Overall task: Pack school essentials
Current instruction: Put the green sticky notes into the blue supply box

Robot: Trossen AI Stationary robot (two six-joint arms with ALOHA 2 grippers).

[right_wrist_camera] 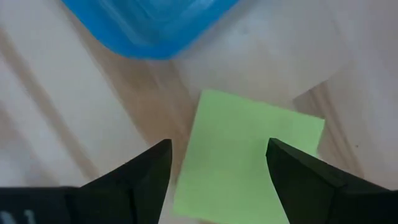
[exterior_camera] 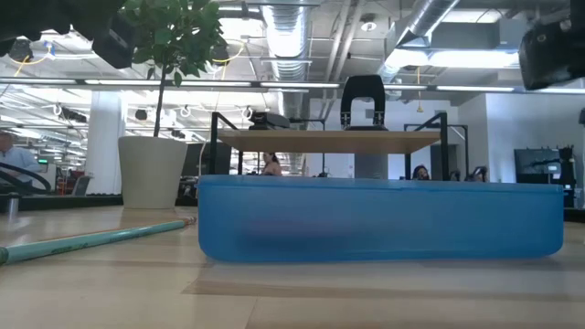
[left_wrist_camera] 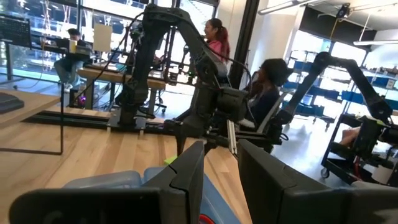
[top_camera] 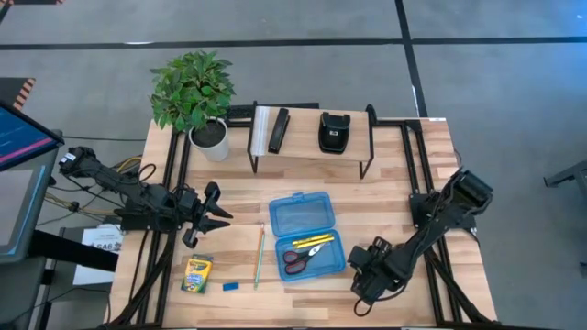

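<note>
Lime-green sticky-note pad (right_wrist_camera: 249, 155) lies beside the blue case (right_wrist_camera: 149, 25), under your right gripper (right_wrist_camera: 217, 171), fingers spread wide, holding nothing.

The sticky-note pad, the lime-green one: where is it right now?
The right wrist view shows the sticky-note pad flat on the wooden table, beside a corner of the blue case, under the open right claw. From above, that claw hides it.

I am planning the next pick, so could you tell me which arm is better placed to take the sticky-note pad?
The right. Its tool hangs open directly above the lime-green sticky-note pad, beside the blue case. The left tool is open too, but sits across the table beyond the case.
</note>
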